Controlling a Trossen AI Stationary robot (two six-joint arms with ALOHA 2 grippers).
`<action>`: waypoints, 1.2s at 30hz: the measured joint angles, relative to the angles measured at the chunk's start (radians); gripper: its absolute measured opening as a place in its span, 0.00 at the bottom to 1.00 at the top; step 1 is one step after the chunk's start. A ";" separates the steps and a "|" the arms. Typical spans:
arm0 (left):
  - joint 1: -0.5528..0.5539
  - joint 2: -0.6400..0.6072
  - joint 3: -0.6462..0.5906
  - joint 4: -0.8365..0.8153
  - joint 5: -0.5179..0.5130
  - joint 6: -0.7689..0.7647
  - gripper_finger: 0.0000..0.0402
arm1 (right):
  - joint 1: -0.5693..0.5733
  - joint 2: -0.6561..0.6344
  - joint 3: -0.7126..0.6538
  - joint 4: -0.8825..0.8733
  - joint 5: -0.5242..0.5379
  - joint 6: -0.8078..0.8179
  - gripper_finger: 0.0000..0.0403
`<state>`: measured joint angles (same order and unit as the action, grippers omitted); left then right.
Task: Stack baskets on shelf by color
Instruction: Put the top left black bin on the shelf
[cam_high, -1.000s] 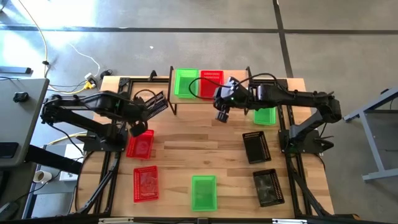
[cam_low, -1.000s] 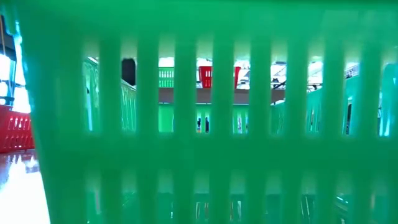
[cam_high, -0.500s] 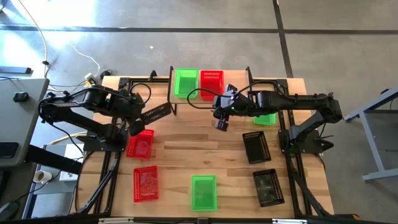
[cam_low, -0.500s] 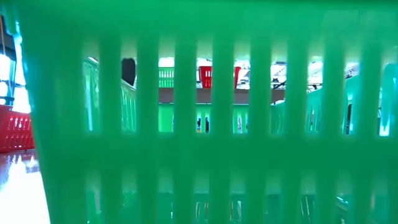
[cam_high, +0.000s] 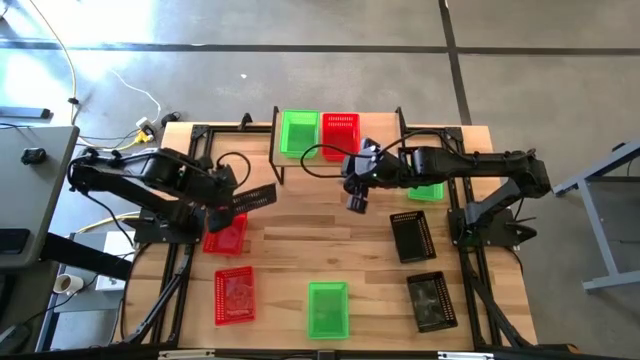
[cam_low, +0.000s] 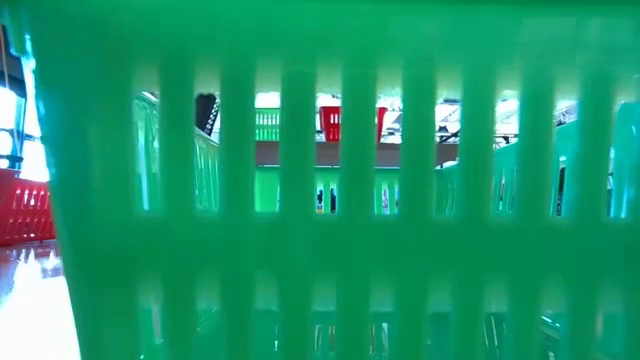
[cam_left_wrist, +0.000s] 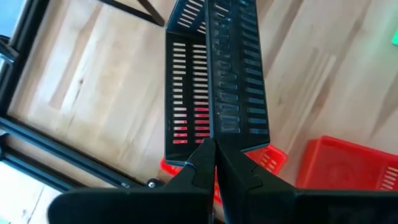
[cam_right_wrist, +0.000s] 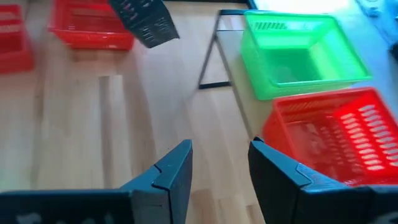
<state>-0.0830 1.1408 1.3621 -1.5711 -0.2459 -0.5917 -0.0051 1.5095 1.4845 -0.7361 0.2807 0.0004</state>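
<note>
High view: on your shelf (cam_high: 383, 128) stand one green basket (cam_high: 299, 133) and one red basket (cam_high: 340, 131). The left gripper (cam_high: 226, 208) carries a black basket (cam_high: 254, 197) tilted above the table's left side, over a red basket on the table (cam_high: 226, 233). The right gripper (cam_high: 357, 195) hangs before the shelf.

Low view: your camera is blocked by a green basket's slotted wall (cam_low: 330, 200).

Left wrist view: fingers (cam_left_wrist: 194, 171) clamped together on the black basket's rim.

Right wrist view: fingers (cam_right_wrist: 174, 168) apart, holding nothing.
</note>
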 joint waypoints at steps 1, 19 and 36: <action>-0.013 0.000 0.000 0.000 0.000 -0.011 0.00 | 0.000 0.000 0.000 0.001 -0.028 -0.003 0.35; -0.199 0.003 0.000 0.000 -0.001 -0.131 0.00 | 0.026 0.055 0.000 0.509 -0.334 -0.071 0.35; -0.281 0.101 0.000 0.000 -0.001 -0.131 0.00 | 0.016 0.214 0.069 0.779 -0.423 -0.069 0.35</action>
<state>-0.3643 1.2419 1.3621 -1.5715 -0.2470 -0.7223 0.0113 1.7239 1.5540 0.0433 -0.1427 -0.0681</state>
